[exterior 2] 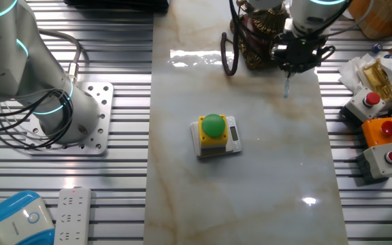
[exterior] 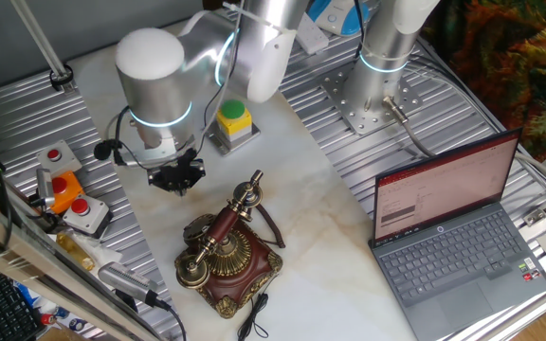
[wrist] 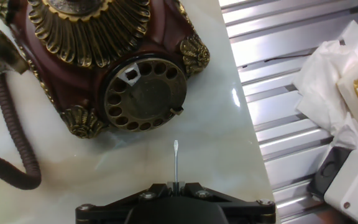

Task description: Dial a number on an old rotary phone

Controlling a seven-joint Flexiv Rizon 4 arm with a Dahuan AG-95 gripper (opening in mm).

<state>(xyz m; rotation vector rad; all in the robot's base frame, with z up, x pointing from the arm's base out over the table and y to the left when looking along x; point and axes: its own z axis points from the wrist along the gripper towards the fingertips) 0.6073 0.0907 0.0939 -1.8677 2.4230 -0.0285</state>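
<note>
On my worktop [exterior 2: 250, 204] a yellow box with a green button [exterior 2: 214, 133] stands near the middle. At 3 o'clock in the other fixed view I see two grey boxes with red buttons [exterior 2: 381, 163] and crumpled white paper [wrist: 328, 93]. An open laptop [exterior: 448, 232] lies beside the marble slab.

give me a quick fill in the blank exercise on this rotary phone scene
1. The yellow box in the middle of the marble slab has a ____ button.
2. The handset of the ornate red-brown and brass rotary phone rests on its ____.
3. The gripper holds a thin ____-tipped stick pointing toward the dial.

Missing words: green; cradle; white
</note>
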